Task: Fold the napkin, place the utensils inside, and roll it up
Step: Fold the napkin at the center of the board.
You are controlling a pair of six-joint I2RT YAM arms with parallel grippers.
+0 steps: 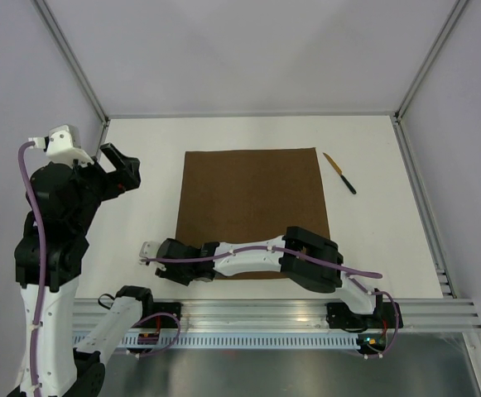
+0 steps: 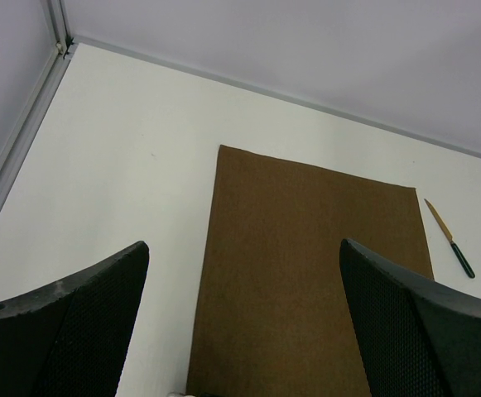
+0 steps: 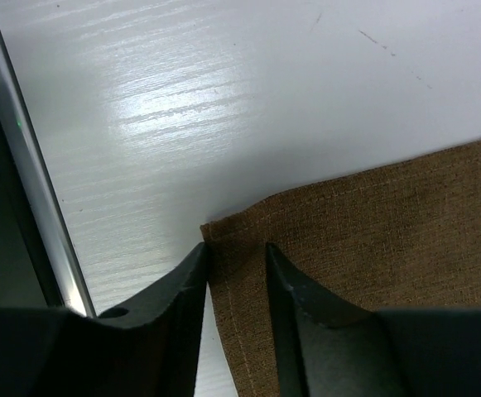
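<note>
Jaws of the right gripper [image 3: 236, 252] stand a narrow gap apart, straddling the near-left corner of the napkin [image 3: 372, 248]. The cloth lies flat in the gap, not visibly pinched. The left gripper [image 2: 244, 242] is spread wide, raised over the bench [image 1: 141, 141] left of the napkin. The knife [image 1: 339, 174] lies on the bench just off the napkin's far-right corner, not touching it.
</note>
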